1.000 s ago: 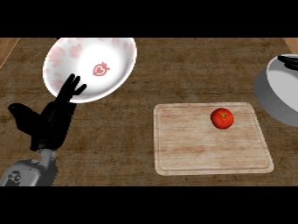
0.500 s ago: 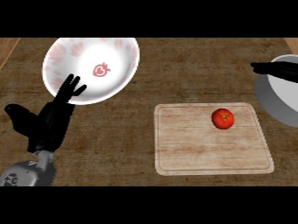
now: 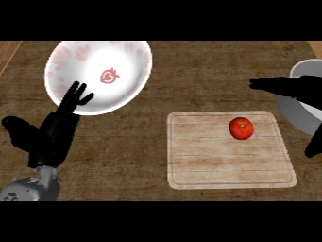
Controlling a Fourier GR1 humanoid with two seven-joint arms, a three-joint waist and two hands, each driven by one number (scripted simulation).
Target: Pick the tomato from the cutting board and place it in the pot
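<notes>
Below and to the left of your right hand's point(image 3: 309, 92) outstretched fingers, the tomato point(image 3: 241, 128) sits on the cutting board point(image 3: 227, 163), in its upper right part, apart from any finger. That right hand is spread open with its fingers straight and pointing toward the view's left, its thumb hanging down past the board's right edge, and it has hold of nothing. Behind those fingers, at the view's right edge, you see the grey pot point(image 3: 306, 113), partly covered by the hand. Your left hand point(image 3: 52, 134) rests at the lower left with its fingers straight and pointing up, also holding nothing. Just past its fingertips lies 1 white plate point(image 3: 100, 75) with a pink pattern, and the fingertips overlap the plate's lower rim.
</notes>
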